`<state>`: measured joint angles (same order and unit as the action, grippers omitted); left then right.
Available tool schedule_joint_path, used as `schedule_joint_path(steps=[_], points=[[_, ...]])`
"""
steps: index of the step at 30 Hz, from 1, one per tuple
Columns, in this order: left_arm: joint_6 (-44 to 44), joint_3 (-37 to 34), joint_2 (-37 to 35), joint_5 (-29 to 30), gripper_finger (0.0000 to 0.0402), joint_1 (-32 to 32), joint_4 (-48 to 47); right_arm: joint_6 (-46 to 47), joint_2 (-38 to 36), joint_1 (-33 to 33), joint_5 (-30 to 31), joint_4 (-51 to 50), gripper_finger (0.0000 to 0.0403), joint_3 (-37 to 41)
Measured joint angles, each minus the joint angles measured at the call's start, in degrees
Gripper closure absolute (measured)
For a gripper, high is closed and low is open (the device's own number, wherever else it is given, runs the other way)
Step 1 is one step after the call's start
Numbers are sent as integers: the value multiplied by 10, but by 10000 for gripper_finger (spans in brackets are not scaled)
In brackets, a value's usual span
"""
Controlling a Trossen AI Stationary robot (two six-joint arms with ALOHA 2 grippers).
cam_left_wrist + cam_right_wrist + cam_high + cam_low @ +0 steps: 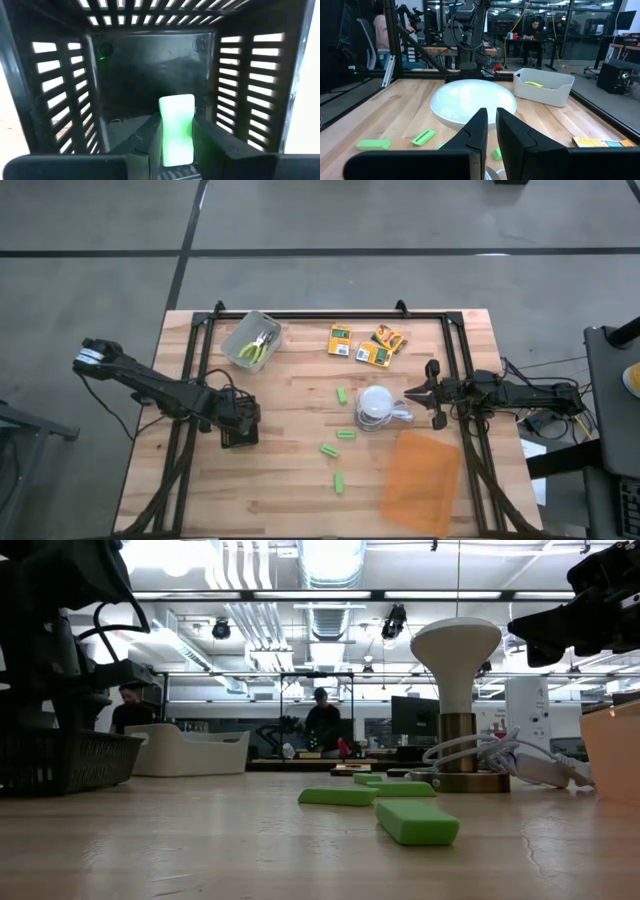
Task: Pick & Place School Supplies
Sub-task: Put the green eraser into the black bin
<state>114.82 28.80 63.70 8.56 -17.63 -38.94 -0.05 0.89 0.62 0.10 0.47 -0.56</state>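
A green stick (176,129) is pinched between the left gripper's (176,150) fingers, held inside the black basket (150,70). This looks like the drop step: next the fingers should open so the stick falls in. Four more sticks (341,395) lie right of the basket, near the lamp (375,406), where the right gripper (434,392) waits, nearly closed and empty.
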Motion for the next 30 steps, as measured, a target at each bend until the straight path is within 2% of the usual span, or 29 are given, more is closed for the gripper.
schedule_joint_path(steps=[4,12,18,22,26,30], points=[[8,0,0,0,294,0,0,0,0,0,0,0,367,0],[7,0,0,1,244,0,0,0,0,0,0,0,367,0],[4,14,-6,3,242,1,-15,0,0,0,0,0,367,0],[-27,68,-20,32,243,3,-94,0,0,0,0,0,367,0],[-71,166,-23,81,243,3,-200,0,0,0,0,0,367,0],[-207,256,-21,168,243,3,-218,0,0,0,0,0,367,0]])
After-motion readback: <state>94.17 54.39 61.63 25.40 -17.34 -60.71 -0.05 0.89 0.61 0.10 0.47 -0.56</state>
